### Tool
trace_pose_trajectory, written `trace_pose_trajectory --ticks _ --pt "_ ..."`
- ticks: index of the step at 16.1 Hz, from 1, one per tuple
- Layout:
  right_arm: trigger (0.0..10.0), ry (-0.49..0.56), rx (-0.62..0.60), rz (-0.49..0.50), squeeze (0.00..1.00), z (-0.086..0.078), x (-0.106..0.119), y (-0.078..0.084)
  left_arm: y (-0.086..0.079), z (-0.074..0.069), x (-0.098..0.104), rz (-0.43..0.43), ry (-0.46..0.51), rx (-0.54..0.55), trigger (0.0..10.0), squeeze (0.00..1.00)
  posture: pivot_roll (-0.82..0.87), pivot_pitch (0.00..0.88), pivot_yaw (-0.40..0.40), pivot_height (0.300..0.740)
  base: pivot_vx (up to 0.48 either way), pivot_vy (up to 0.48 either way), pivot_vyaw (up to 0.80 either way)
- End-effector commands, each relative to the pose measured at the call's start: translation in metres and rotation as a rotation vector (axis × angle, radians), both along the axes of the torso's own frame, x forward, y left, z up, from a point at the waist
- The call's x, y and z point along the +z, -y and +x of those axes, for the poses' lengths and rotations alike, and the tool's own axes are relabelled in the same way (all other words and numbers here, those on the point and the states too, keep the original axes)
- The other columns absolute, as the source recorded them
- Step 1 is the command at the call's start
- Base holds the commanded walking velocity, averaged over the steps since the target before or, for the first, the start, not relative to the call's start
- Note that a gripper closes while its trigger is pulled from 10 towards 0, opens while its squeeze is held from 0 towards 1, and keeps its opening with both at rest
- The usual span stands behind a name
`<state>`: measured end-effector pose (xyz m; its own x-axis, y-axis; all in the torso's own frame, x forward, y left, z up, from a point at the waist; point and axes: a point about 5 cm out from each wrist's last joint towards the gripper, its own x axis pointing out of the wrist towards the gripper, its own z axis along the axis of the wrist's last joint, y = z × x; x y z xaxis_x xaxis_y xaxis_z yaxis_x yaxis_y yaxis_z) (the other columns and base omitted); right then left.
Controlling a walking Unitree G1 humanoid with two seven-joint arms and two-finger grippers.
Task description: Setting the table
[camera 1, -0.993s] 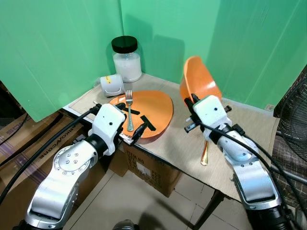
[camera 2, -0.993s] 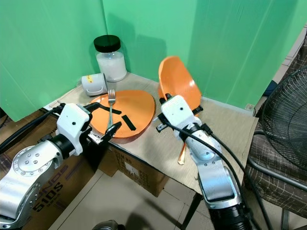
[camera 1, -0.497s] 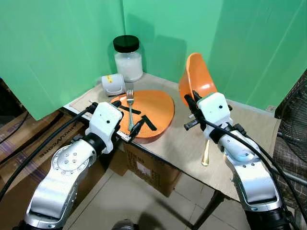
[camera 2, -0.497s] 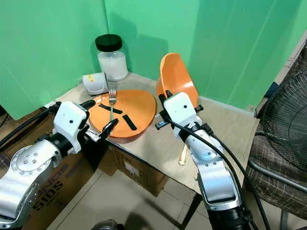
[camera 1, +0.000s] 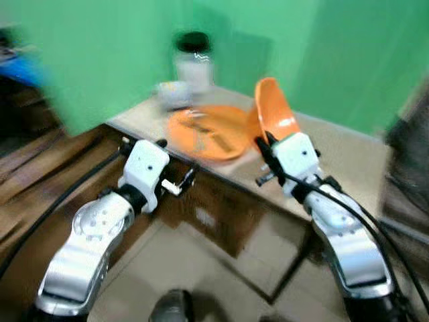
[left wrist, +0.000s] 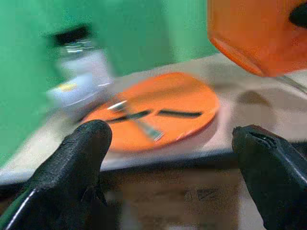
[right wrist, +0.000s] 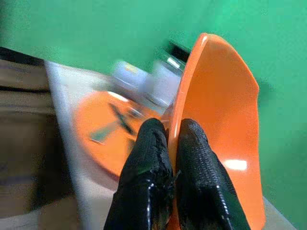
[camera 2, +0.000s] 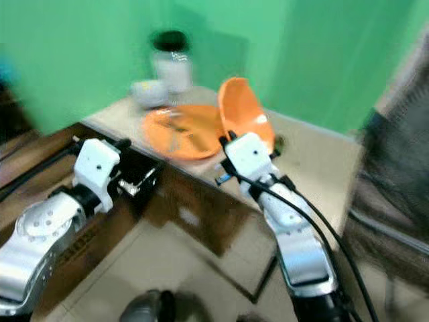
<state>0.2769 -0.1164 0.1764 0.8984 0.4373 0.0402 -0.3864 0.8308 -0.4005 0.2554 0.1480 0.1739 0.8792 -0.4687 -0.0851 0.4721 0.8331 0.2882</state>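
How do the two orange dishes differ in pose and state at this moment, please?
The orange plate lies flat on the table with a fork across it; the orange bowl is tilted up on edge, off the table. The plate is untouched, while the right gripper pinches the bowl's rim. Both are orange.

A bright green backdrop [camera 1: 120,47] lines the corner behind a small table [camera 1: 348,144], its panels meeting at a vertical seam. The table's pale tan top [left wrist: 249,103] runs to a dark front edge. Brown cardboard boxes [camera 1: 214,215] sit beneath it, with more brown shapes [camera 1: 33,168] along the near wall. Beige floor tiles [camera 1: 201,282] with dark joints spread below. A dark blurred object [camera 2: 395,168] stands at the far side. Light is even.
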Motion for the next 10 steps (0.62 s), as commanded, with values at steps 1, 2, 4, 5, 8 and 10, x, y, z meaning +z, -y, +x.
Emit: trace_pose_trajectory --ticks 1,2,4,5,8,10 --pt "10.0 0.045 0.035 0.016 0.00 -0.0019 0.0108 -0.0062 -0.0029 -0.0018 -0.0036 0.011 -0.011 0.016 10.0 0.00 0.13 0.000 0.014 0.740 -0.322 0.000 0.00" --pt "10.0 0.045 0.037 0.014 0.00 -0.0018 0.0107 -0.0064 -0.0029 -0.0016 -0.0035 0.011 -0.010 0.016 10.0 0.00 0.13 0.000 0.014 0.740 -0.322 0.000 0.00" --pt "10.0 0.046 0.040 0.009 0.00 -0.0022 0.0103 -0.0073 -0.0032 -0.0016 -0.0036 0.012 -0.009 0.014 10.0 0.00 0.13 0.000 0.014 0.740 -0.321 0.000 0.00" --pt "10.0 0.050 0.040 0.000 0.00 -0.0027 0.0100 -0.0079 -0.0032 -0.0012 -0.0033 0.013 -0.009 0.011 10.0 0.00 0.13 0.000 0.016 0.740 -0.319 0.000 0.00" --pt "10.0 0.036 0.016 -0.007 0.00 -0.0022 0.0074 -0.0050 -0.0015 -0.0003 -0.0036 0.017 0.001 0.004 10.0 0.00 0.12 0.000 0.022 0.740 -0.104 0.000 0.00" --pt "10.0 0.024 -0.012 -0.023 0.00 0.0011 0.0063 0.0000 0.0028 0.0033 -0.0039 0.017 0.013 0.002 10.0 0.00 0.11 0.000 0.019 0.740 0.000 0.000 -0.80"
